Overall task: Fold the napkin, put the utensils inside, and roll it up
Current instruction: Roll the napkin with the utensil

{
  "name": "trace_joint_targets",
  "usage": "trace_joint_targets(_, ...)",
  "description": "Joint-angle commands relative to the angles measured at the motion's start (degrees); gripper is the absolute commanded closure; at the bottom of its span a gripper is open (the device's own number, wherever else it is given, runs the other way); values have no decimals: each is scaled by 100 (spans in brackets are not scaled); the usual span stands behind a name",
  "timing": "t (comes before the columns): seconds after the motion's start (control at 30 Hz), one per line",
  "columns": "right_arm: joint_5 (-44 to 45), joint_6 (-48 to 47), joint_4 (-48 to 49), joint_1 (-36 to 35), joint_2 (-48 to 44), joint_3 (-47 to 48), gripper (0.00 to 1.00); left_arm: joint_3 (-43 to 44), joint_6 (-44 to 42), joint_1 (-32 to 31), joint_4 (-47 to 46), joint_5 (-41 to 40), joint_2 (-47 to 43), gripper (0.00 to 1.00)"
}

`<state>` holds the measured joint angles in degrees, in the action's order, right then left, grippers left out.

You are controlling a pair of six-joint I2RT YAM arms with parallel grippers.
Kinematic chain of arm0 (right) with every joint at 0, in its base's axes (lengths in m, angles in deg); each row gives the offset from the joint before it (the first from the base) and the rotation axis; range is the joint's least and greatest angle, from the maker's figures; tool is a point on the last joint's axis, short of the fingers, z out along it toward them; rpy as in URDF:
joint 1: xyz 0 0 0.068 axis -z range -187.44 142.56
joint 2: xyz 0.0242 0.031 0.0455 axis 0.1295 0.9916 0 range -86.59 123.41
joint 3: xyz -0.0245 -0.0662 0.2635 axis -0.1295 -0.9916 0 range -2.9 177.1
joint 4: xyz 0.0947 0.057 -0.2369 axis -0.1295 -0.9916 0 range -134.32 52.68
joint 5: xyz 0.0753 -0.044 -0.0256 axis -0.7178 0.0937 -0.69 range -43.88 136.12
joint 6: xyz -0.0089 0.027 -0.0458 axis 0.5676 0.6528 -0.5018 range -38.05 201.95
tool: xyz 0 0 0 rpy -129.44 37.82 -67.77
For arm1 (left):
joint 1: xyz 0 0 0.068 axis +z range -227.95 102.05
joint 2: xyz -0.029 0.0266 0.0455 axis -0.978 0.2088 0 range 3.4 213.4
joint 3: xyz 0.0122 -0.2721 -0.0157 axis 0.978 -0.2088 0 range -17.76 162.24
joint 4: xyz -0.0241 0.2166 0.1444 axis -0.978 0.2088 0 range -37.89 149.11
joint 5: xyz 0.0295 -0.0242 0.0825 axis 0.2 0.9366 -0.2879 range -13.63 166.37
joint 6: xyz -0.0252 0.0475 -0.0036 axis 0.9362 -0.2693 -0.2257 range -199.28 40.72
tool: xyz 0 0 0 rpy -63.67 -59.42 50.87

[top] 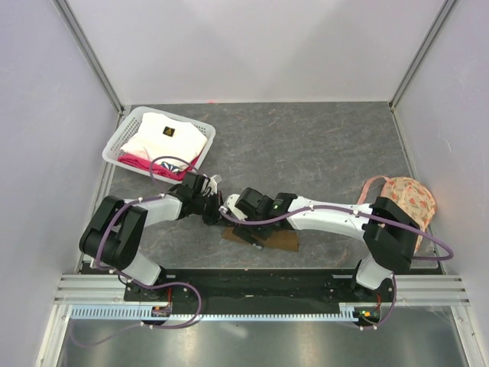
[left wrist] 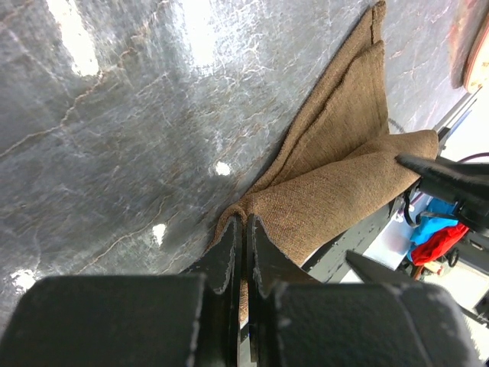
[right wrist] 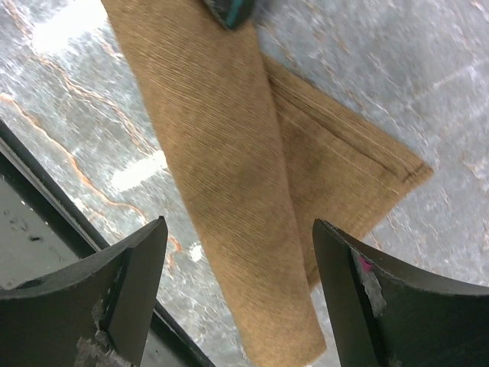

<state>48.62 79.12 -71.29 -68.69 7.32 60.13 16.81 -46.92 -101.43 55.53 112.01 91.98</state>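
Observation:
The olive-brown napkin [top: 276, 242] lies near the table's front edge, folded and partly rolled. In the right wrist view the roll [right wrist: 229, 176] runs lengthwise over a flat layer of the same cloth. My right gripper [right wrist: 239, 229] hovers open just above the roll, one finger on each side and apart from it. My left gripper [left wrist: 244, 222] is shut on one end of the napkin [left wrist: 336, 176], with cloth showing between the jaws. In the top view the left gripper [top: 216, 206] and the right gripper [top: 243, 228] sit close together over the napkin's left end. The utensils are hidden.
A white basket [top: 122, 141] at the back left holds a white cloth [top: 164, 134] and something pink. A peach floral fabric piece [top: 409, 199] lies at the right edge. The black mounting rail [top: 260, 279] runs just in front of the napkin.

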Motion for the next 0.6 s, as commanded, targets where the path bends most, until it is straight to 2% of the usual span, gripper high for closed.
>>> trace_joint_targets(0.0, 278, -24, 304, -211, 189, -53, 15, 173, -98, -7, 27, -101, 98, 98)
trace_joint_targets(0.13, 198, 10, 400, -247, 312, -158, 17, 199, -107, -7, 36, -101, 107, 95)
trace_joint_targets(0.33, 330, 55, 462, -247, 444, -282, 20, 243, -133, -7, 53, -66, 90, 83)
trace_joint_targets(0.43, 330, 46, 497, -247, 497, -343, 20, 270, -142, -7, 53, -74, 46, 75)
trace_joint_targets(0.57, 198, 19, 524, -159, 584, -387, 23, 349, -168, -16, 185, -293, -103, 55)
